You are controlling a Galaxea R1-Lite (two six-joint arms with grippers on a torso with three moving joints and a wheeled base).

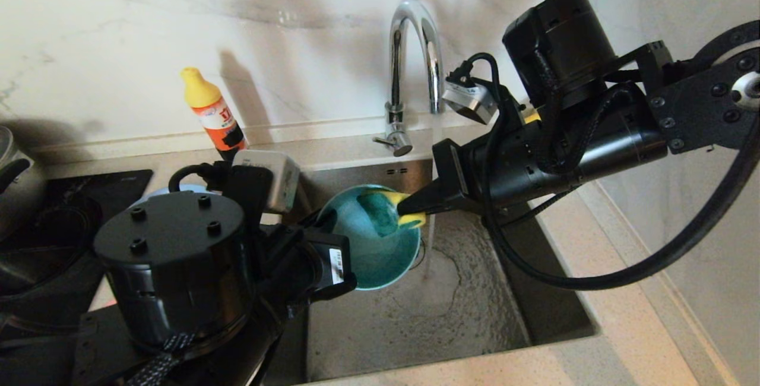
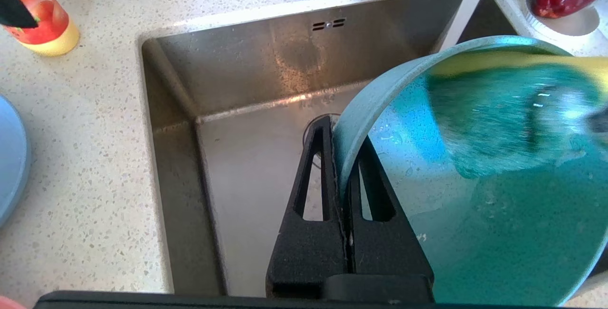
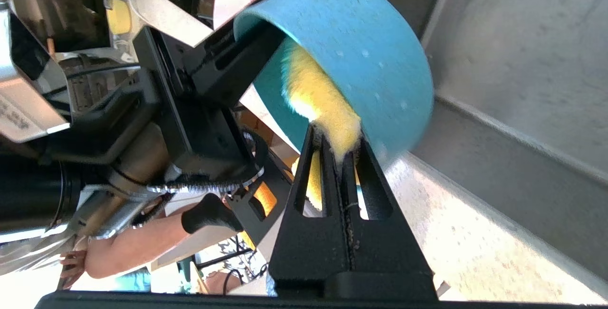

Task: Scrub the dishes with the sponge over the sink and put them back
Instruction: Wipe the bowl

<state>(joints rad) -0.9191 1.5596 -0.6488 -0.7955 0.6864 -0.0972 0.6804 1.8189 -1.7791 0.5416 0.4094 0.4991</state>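
Over the steel sink (image 1: 451, 315), the left gripper (image 2: 343, 176) is clamped on the rim of the teal bowl (image 1: 371, 255), one finger inside the wall and one outside. The bowl is tipped on edge, its open mouth turned up and toward the right arm, and it sits near the middle of the head view, with the chrome tap (image 1: 409, 59) at about 12 o'clock from it. A thin stream of water (image 1: 432, 196) falls just beside the bowl's rim at 3 o'clock.

The right gripper (image 1: 407, 206) reaches in from 3 o'clock, its fingers pinched tight on the yellow end of the sponge (image 1: 386, 211). The sponge's long axis runs roughly level across the head view, from the fingertips into the bowl, with its dark green scouring face turned up toward the camera.

In the left wrist view the sponge is a smeared green-and-yellow band, its outline hard to trace. The sink's drain (image 2: 319, 126) shows only as a sliver behind the left fingers. The left arm's bulk hides the bowl's near rim and the counter at 9 o'clock in the head view. An orange bottle with a yellow cap (image 1: 212, 114) stands on the counter at 10 o'clock from the bowl, and a grey-blue plate (image 2: 12, 161) is cut off at the frame edge.
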